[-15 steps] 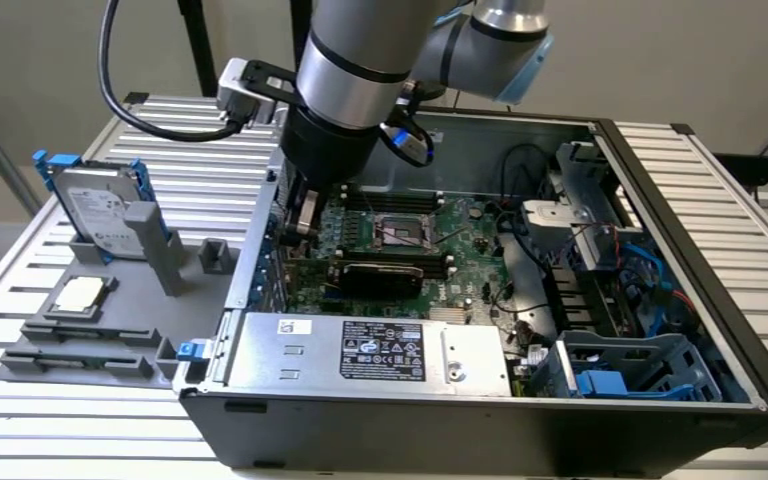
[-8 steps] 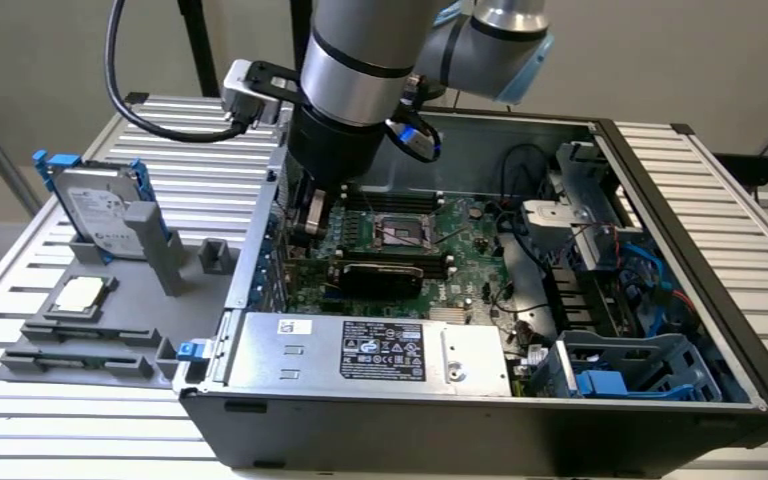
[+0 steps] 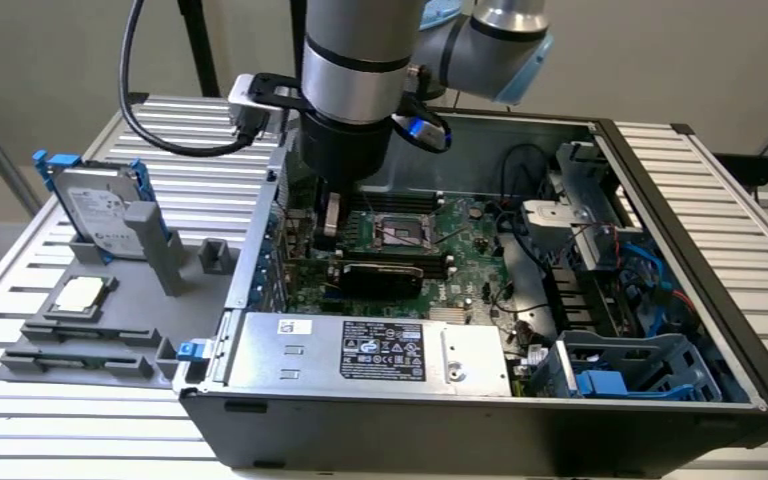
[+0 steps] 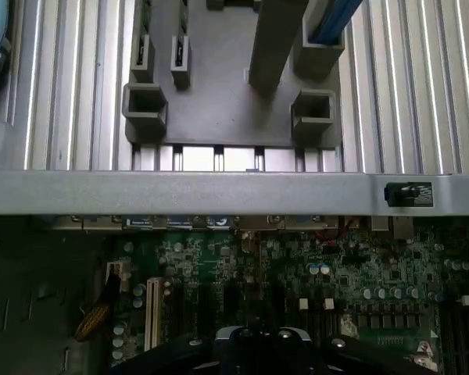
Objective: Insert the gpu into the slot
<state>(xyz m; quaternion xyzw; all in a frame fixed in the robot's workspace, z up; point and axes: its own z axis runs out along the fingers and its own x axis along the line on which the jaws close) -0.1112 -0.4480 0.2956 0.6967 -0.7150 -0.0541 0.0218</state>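
The gpu (image 3: 381,272), with its black cooler block facing sideways, stands on edge on the green motherboard (image 3: 458,225) inside the open computer case. My gripper (image 3: 329,215) hangs from the arm just above the card's end at the exterior view's left, close to the case wall. I cannot tell whether it touches the card. In the wrist view the gripper's black body (image 4: 250,351) sits over the motherboard (image 4: 352,297), beside a white connector (image 4: 151,312). The bright-blue slot is hidden.
The case's metal wall (image 4: 219,191) runs across the wrist view. Beyond it stands a grey fixture (image 4: 234,94). On the fixture are a hard drive (image 3: 91,205) and a processor chip (image 3: 80,293). A silver power supply (image 3: 371,350), cables (image 3: 531,170) and a blue drive cage (image 3: 638,370) crowd the case.
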